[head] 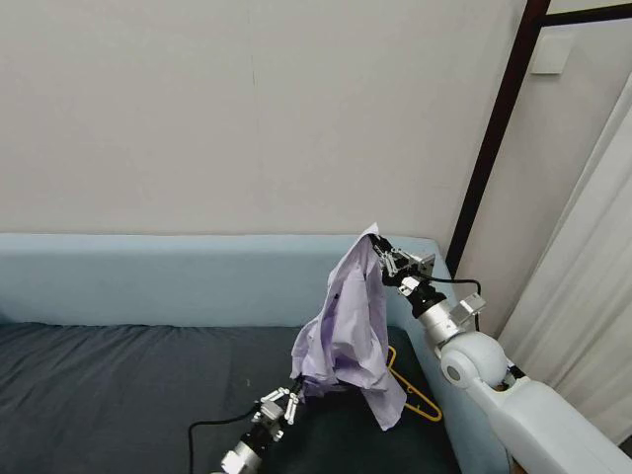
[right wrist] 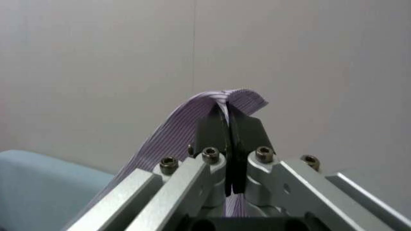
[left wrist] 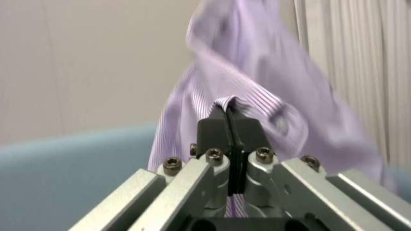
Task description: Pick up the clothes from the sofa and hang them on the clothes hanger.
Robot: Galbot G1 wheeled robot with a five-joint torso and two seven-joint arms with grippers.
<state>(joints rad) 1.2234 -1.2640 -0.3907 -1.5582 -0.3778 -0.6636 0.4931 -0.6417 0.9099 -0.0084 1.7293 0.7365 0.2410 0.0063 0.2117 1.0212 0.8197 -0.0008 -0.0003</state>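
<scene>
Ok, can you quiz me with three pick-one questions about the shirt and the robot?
1. Where is the hanger? A on the sofa. B on the wall. C on the floor.
2. What colour is the shirt? A red. B pale purple. C green.
3. The right gripper is: A open. B shut on the shirt. C shut on the hanger.

Answers:
1 A: it lies on the seat under the shirt.
2 B: the cloth is lilac.
3 B: it pinches the shirt's top, and the left gripper pinches lower down.
</scene>
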